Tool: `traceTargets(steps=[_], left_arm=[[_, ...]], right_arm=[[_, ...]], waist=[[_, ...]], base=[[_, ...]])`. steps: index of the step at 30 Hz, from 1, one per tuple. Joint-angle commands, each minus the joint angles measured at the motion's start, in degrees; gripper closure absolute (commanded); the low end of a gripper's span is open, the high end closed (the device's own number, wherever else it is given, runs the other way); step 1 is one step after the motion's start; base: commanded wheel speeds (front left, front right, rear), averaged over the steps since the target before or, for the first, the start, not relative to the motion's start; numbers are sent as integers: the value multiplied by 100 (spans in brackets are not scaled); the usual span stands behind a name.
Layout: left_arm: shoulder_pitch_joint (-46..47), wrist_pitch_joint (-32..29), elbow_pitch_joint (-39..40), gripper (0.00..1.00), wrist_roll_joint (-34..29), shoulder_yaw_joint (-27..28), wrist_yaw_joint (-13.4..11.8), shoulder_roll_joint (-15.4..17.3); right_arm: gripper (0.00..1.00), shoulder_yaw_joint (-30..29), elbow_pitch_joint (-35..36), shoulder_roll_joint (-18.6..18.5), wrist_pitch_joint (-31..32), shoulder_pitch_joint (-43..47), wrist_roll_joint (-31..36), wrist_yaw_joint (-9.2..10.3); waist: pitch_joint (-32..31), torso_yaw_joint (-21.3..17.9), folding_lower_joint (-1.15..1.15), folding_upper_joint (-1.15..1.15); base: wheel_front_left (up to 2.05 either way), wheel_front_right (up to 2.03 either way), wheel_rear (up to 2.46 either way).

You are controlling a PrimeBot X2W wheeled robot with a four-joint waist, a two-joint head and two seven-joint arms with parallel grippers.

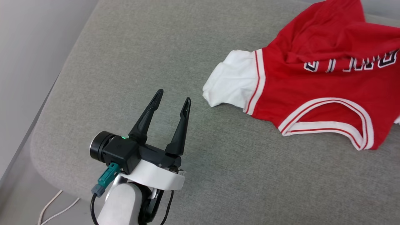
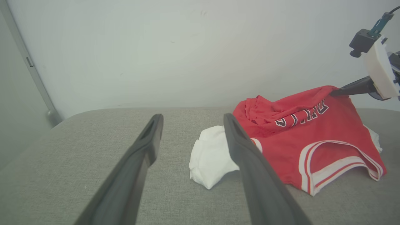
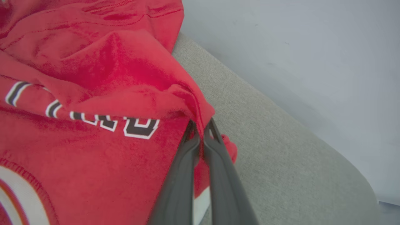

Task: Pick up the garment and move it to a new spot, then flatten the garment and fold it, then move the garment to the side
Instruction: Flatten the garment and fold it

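Pinching a raised fold of the red jersey (image 1: pixel 315 90) with the right hand (image 3: pixel 201 126)
The jersey lies crumpled on the grey padded surface (image 1: pixel 150 47), its white sleeve (image 1: pixel 232 79) toward the left hand (image 1: pixel 174 95); that hand is near the sleeve, spread wide, apart from the cloth.

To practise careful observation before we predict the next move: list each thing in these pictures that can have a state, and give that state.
red jersey T-shirt: crumpled on the grey cushion, one fold raised.
white sleeve: bunched, lying on the cushion.
left gripper: open, empty, clear of the shirt.
right gripper: shut on a fold of the shirt.
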State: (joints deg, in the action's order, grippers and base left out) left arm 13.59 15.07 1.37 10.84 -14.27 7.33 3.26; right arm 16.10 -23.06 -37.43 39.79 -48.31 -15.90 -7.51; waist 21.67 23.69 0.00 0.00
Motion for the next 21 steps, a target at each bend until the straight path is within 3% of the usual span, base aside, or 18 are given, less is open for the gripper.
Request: traceTargets(steps=[1, 2, 3, 4, 13, 21], left_arm=[[85, 14, 8, 0, 27, -10, 0, -13], [81, 14, 6, 0, 32, -21, 2, -16], [76, 14, 9, 0, 39, -25, 3, -19], [69, 14, 10, 0, 43, -24, 4, -23], [43, 14, -50, 0, 0, 94, 7, -28], [-52, 14, -158, 0, 47, 362, 11, 43]], right_arm=[[100, 66, -179, 31, -132, -137, 29, 4], [100, 116, -344, 68, -244, -185, 62, 4], [84, 144, -491, 102, -416, -252, 122, 4], [0, 163, -646, 147, -593, -301, 163, 4], [0, 282, -1592, 570, -1452, -548, -128, 4], [0, 145, -1209, 781, -2687, -337, -826, 4]], waist=[[72, 109, 0, 0], [82, 142, 0, 0], [89, 161, 0, 0], [94, 177, 0, 0], [-91, 1, 0, 0], [-543, -463, 0, 0]], base=[[0, 0, 0], [0, 0, 0], [0, 0, 0], [0, 0, 0], [0, 0, 0], [0, 0, 0]])
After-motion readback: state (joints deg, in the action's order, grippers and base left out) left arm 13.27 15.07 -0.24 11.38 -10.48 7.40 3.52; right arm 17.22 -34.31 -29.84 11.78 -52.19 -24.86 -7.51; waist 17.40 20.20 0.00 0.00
